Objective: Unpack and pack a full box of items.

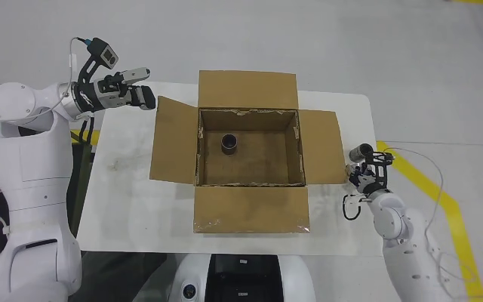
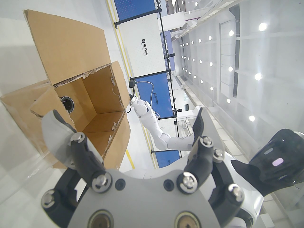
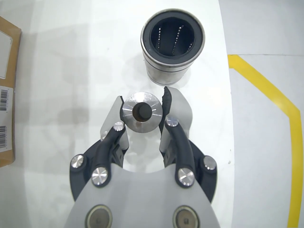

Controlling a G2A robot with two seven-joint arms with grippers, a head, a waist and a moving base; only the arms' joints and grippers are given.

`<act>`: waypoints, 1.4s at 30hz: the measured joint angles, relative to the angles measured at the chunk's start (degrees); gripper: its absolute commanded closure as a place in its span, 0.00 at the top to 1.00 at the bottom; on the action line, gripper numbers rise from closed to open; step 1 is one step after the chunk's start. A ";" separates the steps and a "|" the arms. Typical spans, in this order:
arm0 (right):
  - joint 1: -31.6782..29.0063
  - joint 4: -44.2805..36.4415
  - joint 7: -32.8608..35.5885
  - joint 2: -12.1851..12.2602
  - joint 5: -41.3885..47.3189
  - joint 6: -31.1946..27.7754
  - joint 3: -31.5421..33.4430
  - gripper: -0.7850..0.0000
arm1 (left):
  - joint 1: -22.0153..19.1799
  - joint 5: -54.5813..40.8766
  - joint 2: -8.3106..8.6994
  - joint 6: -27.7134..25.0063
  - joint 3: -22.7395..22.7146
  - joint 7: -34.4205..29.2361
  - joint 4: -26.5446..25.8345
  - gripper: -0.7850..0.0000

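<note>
Well, the right gripper (image 3: pixel 143 99) is clamped on a small metal part (image 3: pixel 142 112) just right of the box (image 1: pixel 249 89). A bearing sleeve (image 3: pixel 172 50) stands almost touching one fingertip (image 3: pixel 166 97) and may be knocked. Both seem heavy, stiff and slippery, so hold across the round sides. A second sleeve (image 1: pixel 229 143) stands inside the box. The left gripper (image 2: pixel 125 119), fingers apart, hangs left of it.

Open box (image 1: pixel 264 162), flaps spread outward: interior free from above except one cylinder (image 1: pixel 229 143) near the rear wall. The table (image 1: pixel 121 181) margin is wider left of the box than right. An upright bearing (image 3: pixel 172 48) blocks the way ahead of the right gripper (image 3: pixel 143 100), which is closed on a metal disc (image 3: pixel 133 119), and perhaps touches a fingertip.
</note>
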 measured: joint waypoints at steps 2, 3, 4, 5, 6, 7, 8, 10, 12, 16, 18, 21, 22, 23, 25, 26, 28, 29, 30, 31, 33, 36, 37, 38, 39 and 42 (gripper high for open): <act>-0.19 -0.18 0.07 0.04 -0.03 0.12 0.04 0.00 | 0.00 0.00 0.00 0.00 0.00 0.00 0.00 1.00; -0.44 -0.50 0.11 0.06 -0.10 0.22 0.15 0.00 | 0.00 0.00 0.00 0.00 0.00 0.00 0.00 1.00; -0.79 -1.00 0.15 0.10 -0.22 0.37 0.30 0.00 | 0.00 0.00 0.00 0.00 0.00 0.00 0.00 1.00; -1.46 -1.99 0.13 0.15 -0.31 0.54 0.58 0.00 | 0.00 0.00 0.00 0.00 0.00 0.00 0.00 1.00; -2.08 -2.87 0.08 0.19 -0.31 0.65 0.85 0.00 | 0.00 0.00 0.00 0.00 0.00 0.00 0.00 1.00; -2.78 -3.85 0.06 0.23 -0.38 0.83 1.15 0.00 | 0.00 0.00 0.00 0.00 0.00 0.00 0.00 1.00; -3.81 -5.32 0.05 0.28 -0.54 1.13 1.55 0.00 | 0.00 0.00 0.00 0.00 0.00 0.00 0.00 1.00; -5.49 -7.78 -0.04 0.35 -0.71 1.62 2.16 0.00 | 0.00 0.00 0.00 0.00 0.00 0.00 0.00 1.00; -7.52 -10.87 -0.33 0.41 -1.11 2.22 2.82 0.00 | 0.00 0.00 0.00 0.00 0.00 0.00 0.00 1.00; -11.19 -16.62 -1.48 0.47 -2.04 3.37 4.00 0.00 | 0.00 0.00 0.00 0.00 0.00 0.00 0.00 1.00; -12.90 -19.40 -2.28 0.46 -2.63 4.20 4.47 0.00 | 0.00 0.00 0.00 0.00 0.00 0.00 0.00 1.00; -14.92 -22.77 -3.86 0.39 -2.94 5.20 4.97 0.00 | 0.00 0.00 0.00 0.00 0.00 0.00 0.00 1.00; -15.40 -23.68 -4.31 0.36 -3.07 5.39 5.05 0.00 | 0.00 0.00 0.00 0.00 0.00 0.00 0.00 1.00; -15.95 -24.82 -4.85 0.34 -3.33 5.54 5.11 0.00 | 0.00 0.00 0.00 0.00 0.00 0.00 0.00 1.00; -16.60 -26.42 -5.48 0.31 -3.98 5.81 5.10 0.00 | 0.00 0.00 0.00 0.00 0.00 0.00 0.00 1.00; -16.95 -27.48 -5.87 0.29 -4.45 5.99 5.03 0.00 | 0.00 0.00 0.00 0.00 0.00 0.00 0.00 1.00; -17.45 -28.95 -6.57 0.24 -5.01 6.54 5.00 0.00 | 0.00 0.00 0.00 0.00 0.00 0.00 0.00 1.00; -17.76 -29.93 -7.08 0.20 -5.31 6.90 4.98 0.00 | 0.00 0.00 0.00 0.00 0.00 0.00 0.00 1.00; -17.97 -30.71 -7.43 0.18 -5.72 7.18 4.98 0.00 | 0.00 0.00 0.00 0.00 0.00 0.00 0.00 1.00; -18.17 -31.49 -7.66 0.17 -6.27 7.41 4.93 0.00 | 0.00 0.00 0.00 0.00 0.00 0.00 0.00 1.00; -18.44 -33.22 -8.17 0.14 -7.11 7.37 4.66 0.00 | 0.00 0.00 0.00 0.00 0.00 0.00 0.00 1.00; -18.19 -35.40 -8.49 0.15 -8.25 6.17 3.96 0.00 | 0.00 0.00 0.00 0.00 0.00 0.00 0.00 1.00; -17.95 -35.94 -8.40 0.16 -8.69 5.63 3.58 0.00 | 0.00 0.00 0.00 0.00 0.00 0.00 0.00 1.00; -17.50 -36.57 -8.18 0.18 -9.28 4.88 2.97 0.00 | 0.00 0.00 0.00 0.00 0.00 0.00 0.00 1.00; -17.06 -36.94 -7.92 0.19 -9.77 4.43 2.47 0.00 | 0.00 0.00 0.00 0.00 0.00 0.00 0.00 1.00; -14.98 -38.11 -6.56 0.16 -11.63 3.39 -0.08 0.00 | 0.00 0.00 0.00 0.00 0.00 0.00 0.00 1.00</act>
